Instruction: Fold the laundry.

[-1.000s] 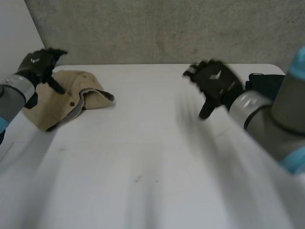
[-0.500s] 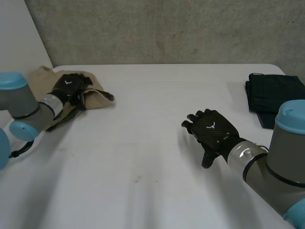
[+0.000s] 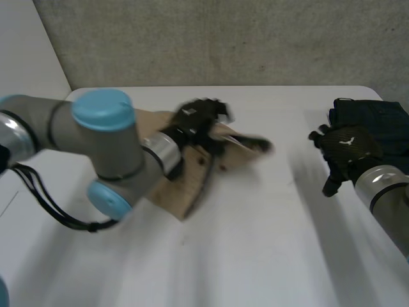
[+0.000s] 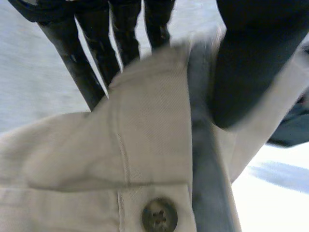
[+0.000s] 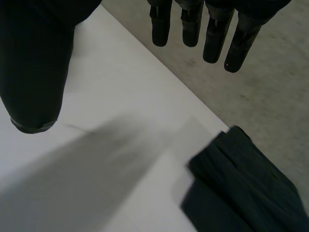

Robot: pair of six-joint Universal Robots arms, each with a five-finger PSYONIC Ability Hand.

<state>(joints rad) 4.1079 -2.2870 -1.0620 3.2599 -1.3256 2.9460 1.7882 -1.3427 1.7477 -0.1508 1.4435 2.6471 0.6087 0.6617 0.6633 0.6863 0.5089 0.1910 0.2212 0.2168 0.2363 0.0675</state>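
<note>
The left hand (image 3: 195,121) pinches a buttoned edge of the beige garment (image 3: 185,188) between thumb and fingers (image 4: 96,63), the cloth lying crumpled near the middle of the white table (image 3: 255,256), while the right hand (image 3: 345,148) hovers spread and empty near the folded dark garment (image 3: 377,118) at the far right. The step seems to be laying the piece out; next, the right hand should probably take an opposite edge to pull it flat.
</note>
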